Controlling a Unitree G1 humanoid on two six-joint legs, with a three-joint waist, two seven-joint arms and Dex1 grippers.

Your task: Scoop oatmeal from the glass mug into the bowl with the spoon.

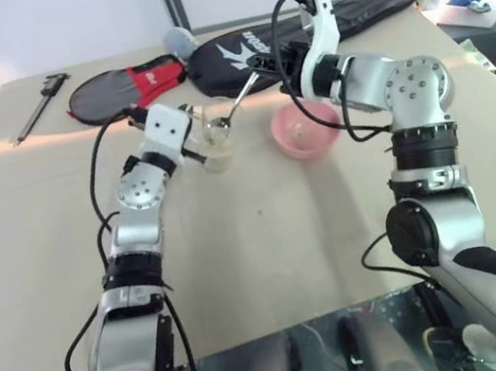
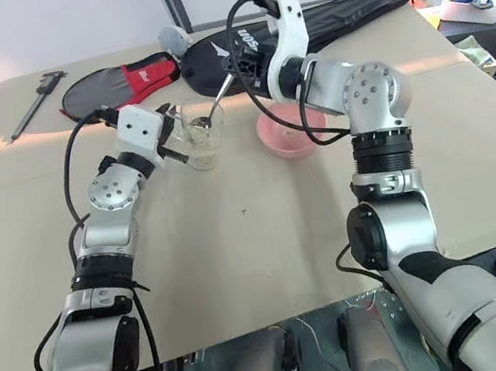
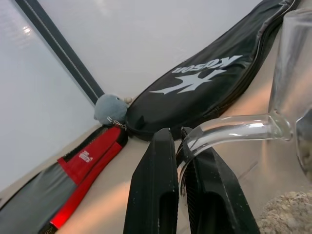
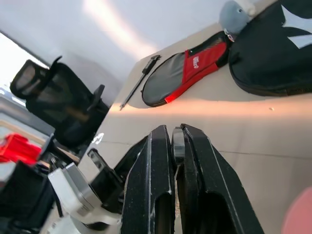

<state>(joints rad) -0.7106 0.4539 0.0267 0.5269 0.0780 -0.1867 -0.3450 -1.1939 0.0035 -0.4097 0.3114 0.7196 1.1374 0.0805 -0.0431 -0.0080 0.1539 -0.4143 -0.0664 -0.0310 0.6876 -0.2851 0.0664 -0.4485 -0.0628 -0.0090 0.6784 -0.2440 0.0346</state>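
Observation:
The glass mug (image 1: 218, 138) is held up off the table, left of the pink bowl (image 1: 306, 130). Pale oatmeal (image 1: 218, 160) lies in its bottom, also seen close up as oatmeal (image 3: 287, 214). My left gripper (image 3: 178, 134) is shut on the mug's clear handle (image 3: 229, 129), coming from the mug's left side (image 1: 186, 131). The silver spoon (image 1: 238, 101) slants down into the mug, its head inside the glass. My right gripper (image 1: 265, 65) is shut on the spoon's handle (image 4: 178, 144), above and behind the bowl.
A black racket cover (image 1: 334, 21), a red and grey cover (image 1: 130, 86) and a grey plush toy (image 1: 178, 39) lie along the table's far edge. A dark caliper (image 1: 40, 105) lies at the far left. A white tray (image 1: 467, 8) sits off the table's right.

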